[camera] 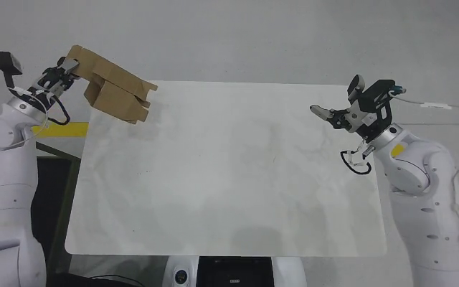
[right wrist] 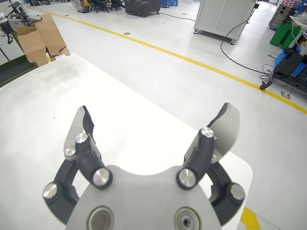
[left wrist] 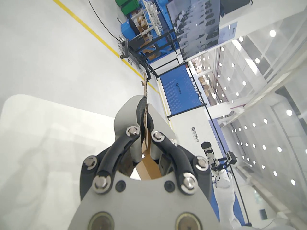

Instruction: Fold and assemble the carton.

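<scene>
I am gripping the brown cardboard carton (camera: 115,87) by one flap in my left gripper (camera: 69,69), the flap's thin corrugated edge poking out past my fingertips. The rest, half-folded with uneven flaps gaping open, is hanging below and beside my gripper.

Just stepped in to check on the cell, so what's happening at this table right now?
The left end effector is shut on an edge of the brown carton, holding it at the far left corner of the table. The carton is only partly opened, its flaps loose and not yet folded. The right end effector is open and empty, over the table's right side.
</scene>
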